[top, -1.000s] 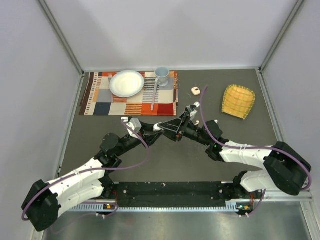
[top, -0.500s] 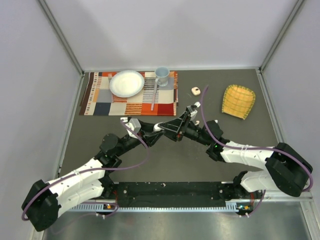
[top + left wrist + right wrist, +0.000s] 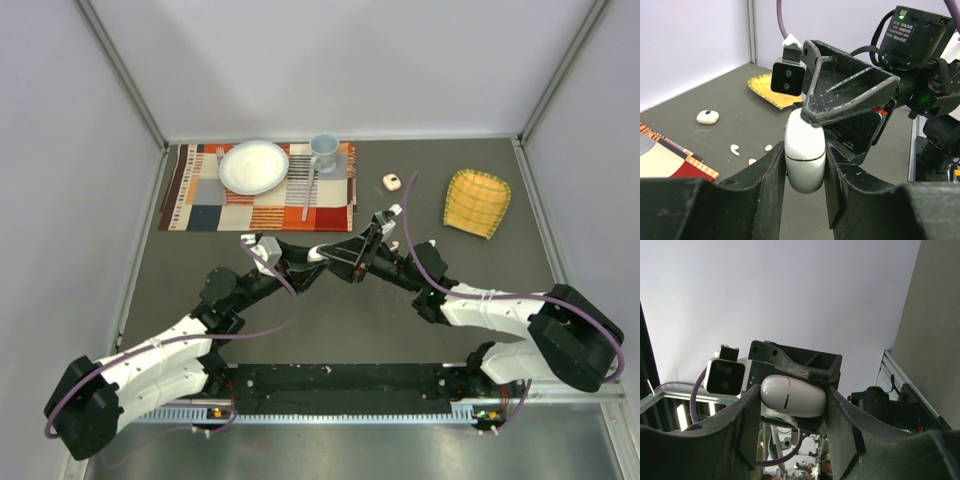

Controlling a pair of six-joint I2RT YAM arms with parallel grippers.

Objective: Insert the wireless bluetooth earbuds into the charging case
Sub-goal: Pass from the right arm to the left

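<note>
Above the table (image 3: 330, 320), both arms' fingers (image 3: 765, 190) clamp case (image 3: 805, 155).

A dark grey table (image 3: 330, 320) is recorded across the centre of the frame. It is enclosed by plain pale walls (image 3: 340, 60), joined by metal corner posts (image 3: 122, 75). Lighting is even.

No legible text, no labels, no brand marks, no numbers, in any view, except a small printed label on the black arm in the left wrist view
</note>
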